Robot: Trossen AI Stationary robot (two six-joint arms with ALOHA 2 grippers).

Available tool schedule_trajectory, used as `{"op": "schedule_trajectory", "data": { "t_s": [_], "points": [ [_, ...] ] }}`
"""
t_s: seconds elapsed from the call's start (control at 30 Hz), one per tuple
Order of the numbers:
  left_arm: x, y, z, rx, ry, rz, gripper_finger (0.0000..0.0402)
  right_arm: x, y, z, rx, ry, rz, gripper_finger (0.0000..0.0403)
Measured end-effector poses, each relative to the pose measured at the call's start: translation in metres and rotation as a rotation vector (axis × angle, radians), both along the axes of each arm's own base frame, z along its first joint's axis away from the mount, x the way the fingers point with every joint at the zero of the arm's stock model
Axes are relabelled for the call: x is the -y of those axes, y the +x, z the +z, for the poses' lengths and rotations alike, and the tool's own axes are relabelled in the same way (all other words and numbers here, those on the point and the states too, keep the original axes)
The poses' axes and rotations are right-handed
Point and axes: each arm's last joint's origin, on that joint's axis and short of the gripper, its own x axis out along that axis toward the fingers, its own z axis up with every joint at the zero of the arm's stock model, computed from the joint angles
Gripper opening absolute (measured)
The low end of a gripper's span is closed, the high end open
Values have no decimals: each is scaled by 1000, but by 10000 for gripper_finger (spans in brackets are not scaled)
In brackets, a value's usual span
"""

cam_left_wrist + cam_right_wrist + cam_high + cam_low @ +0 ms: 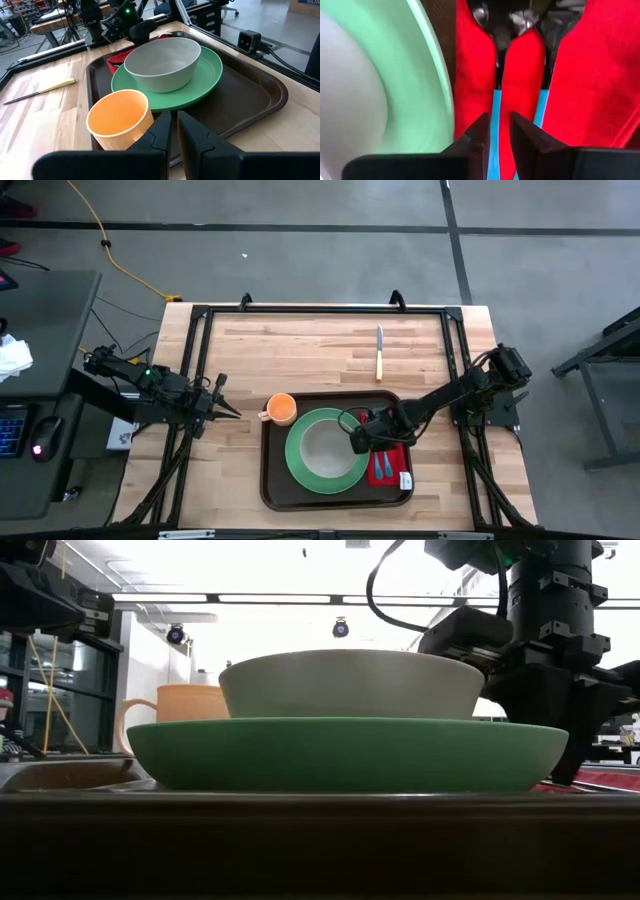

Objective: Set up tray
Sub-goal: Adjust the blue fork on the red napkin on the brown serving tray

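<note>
The dark brown tray (272, 485) lies at the table's near middle. On it sit a green plate (300, 468) carrying a pale bowl (162, 62), an orange cup (281, 409) at its far left corner, and a red napkin (520, 95) on its right side. Two blue-handled utensils (496, 107) lie on the napkin. My right gripper (497, 131) points down over the napkin beside the plate's rim, fingers shut or nearly so. My left gripper (174, 131) is shut and hovers left of the tray, just short of the cup. My right gripper stands from above over the handle (495, 120) of one blue-handled utensil, which lies flat on the napkin. Whether the fingertips touch it I cannot tell; its own fingers hide the spot.
A yellow-handled knife (379, 352) lies on bare wood beyond the tray, toward the far edge. A black frame (320, 310) rings the table. A small white tag (405, 480) lies at the napkin's near end. Open wood shows left of and beyond the tray.
</note>
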Motion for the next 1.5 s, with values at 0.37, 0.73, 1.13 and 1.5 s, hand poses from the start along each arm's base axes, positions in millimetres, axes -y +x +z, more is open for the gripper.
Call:
{"op": "schedule_trajectory", "data": {
  "t_s": [0.37,0.73,1.13,1.5],
  "points": [
    [0,0,0,6,15,-5,62,4,-4,16,37,6,-7,47],
    [1,0,0,6,9,-24,62,30,-37,64,68,-141,-58,47],
    [1,0,0,6,9,-23,62,85,-46,86,116,-308,-54,31],
    [1,0,0,-10,-42,-8,62,100,-43,86,129,-234,26,31]
  ]
}}
